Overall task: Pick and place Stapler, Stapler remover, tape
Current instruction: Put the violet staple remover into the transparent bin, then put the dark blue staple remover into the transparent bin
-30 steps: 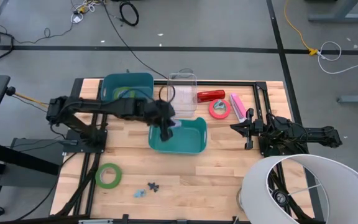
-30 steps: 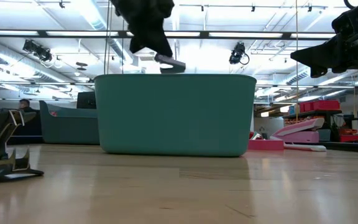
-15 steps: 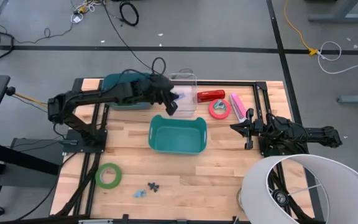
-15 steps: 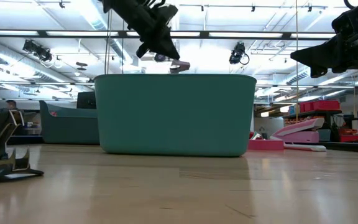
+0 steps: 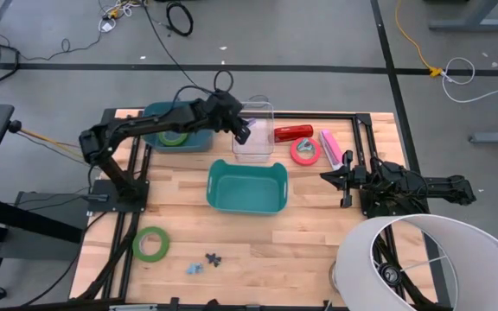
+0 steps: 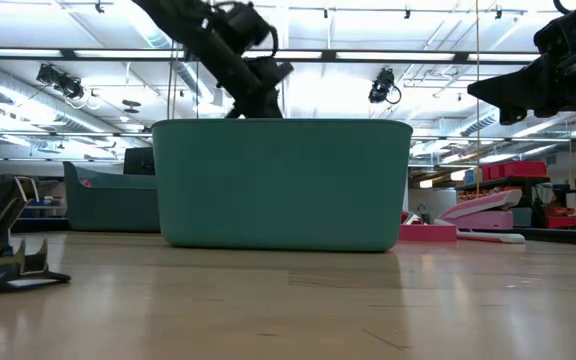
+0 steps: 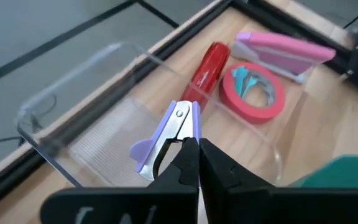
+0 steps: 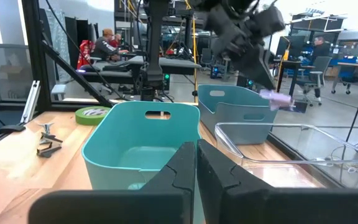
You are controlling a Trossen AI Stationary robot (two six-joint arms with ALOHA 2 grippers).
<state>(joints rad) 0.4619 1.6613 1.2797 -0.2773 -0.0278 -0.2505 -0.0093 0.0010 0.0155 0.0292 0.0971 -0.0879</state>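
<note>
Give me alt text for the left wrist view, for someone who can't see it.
The left tool holds a purple staple remover above a clear plastic bin at the edge of the wooden table. Beyond the bin lie a red stapler, a pinkish-red tape roll and a pink stapler.

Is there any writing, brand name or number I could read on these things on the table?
None can be read.
The red stapler, pink stapler, red tape roll and teal bin show no legible print.
White marks near the left end effector are too blurred to read.
</note>
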